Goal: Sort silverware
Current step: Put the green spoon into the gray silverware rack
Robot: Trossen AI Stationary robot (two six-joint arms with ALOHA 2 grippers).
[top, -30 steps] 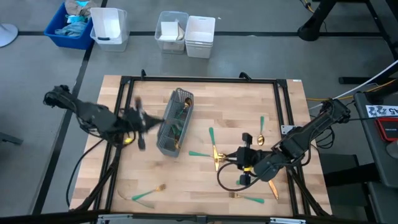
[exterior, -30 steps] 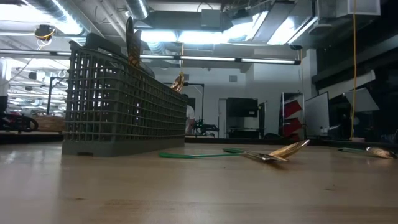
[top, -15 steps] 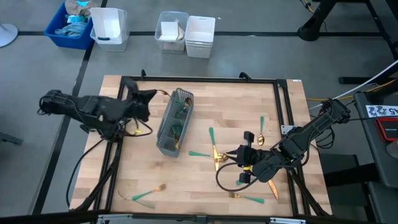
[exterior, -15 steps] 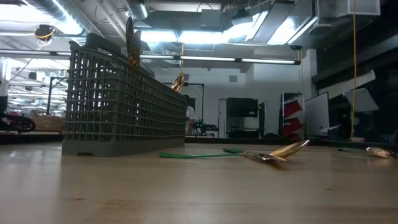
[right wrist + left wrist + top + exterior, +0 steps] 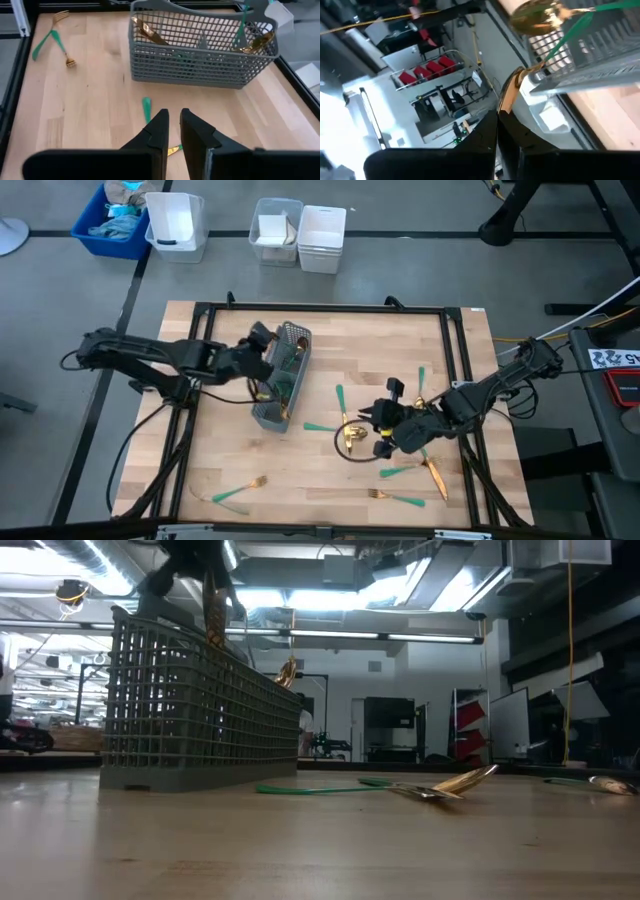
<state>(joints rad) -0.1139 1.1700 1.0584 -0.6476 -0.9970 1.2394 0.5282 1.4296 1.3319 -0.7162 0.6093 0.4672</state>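
The grey mesh caddy [image 5: 281, 376] stands on its base left of the table's middle, with gold-headed, teal-handled silverware [image 5: 252, 40] inside. Loose pieces lie flat on the wood: two crossing ones [image 5: 342, 420], a spoon [image 5: 420, 398], a knife [image 5: 436, 476], a fork [image 5: 396, 498] and a fork [image 5: 238, 492]. My left gripper [image 5: 264, 348] is at the caddy's far-left end, above its rim, shut on a thin gold strip. My right gripper [image 5: 174, 113] hovers over the crossing pieces, fingers a narrow gap apart, with a teal handle [image 5: 146, 107] just ahead of them. My left gripper pinches a thin gold-coloured metal strip [image 5: 513, 90] between its two shut fingers. Which piece of silverware it is, and which part, cannot be told. The strip sticks out past the fingertips toward the caddy's rim [image 5: 555, 85] and is lifted clear of the table. The fingers come from the table's left.
A black frame [image 5: 320, 308] runs round the tabletop. White bins [image 5: 300, 235] and a blue bin [image 5: 110, 220] stand on the floor beyond the far edge. Bare wood lies near the table's middle. A loose cable loop [image 5: 356, 452] hangs by my right gripper.
My left gripper has swung from the bare wood left of the caddy, first toward the far edge, then right, up to the caddy's far-left end. My right gripper has shifted a little toward the far-left and turned, uncovering a teal handle beside the knife.
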